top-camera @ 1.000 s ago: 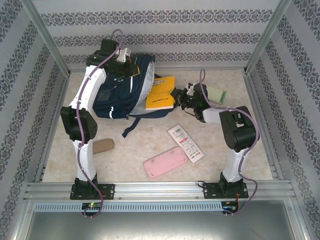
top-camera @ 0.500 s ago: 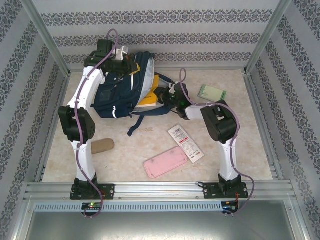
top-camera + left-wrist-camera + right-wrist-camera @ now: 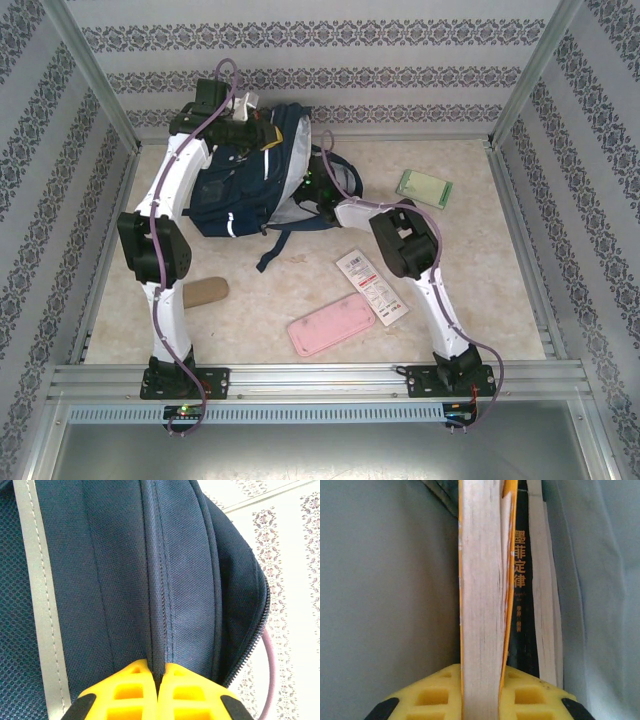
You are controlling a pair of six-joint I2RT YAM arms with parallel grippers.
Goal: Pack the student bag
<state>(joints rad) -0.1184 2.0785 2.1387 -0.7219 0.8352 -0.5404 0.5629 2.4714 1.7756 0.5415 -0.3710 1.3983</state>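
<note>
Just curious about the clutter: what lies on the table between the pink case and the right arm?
A flat white packet with red print, just right of the pink case and left of the right arm, seen in the top view.

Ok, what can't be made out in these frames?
- Right wrist: the book in the right tool is edge-on, cover hidden.
- Top view: the student bag hides its contents and the book's depth.
- Top view: white card print too small.

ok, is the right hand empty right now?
No, the right hand is shut on a yellow-covered book, held edge-on between its yellow fingers.
</note>
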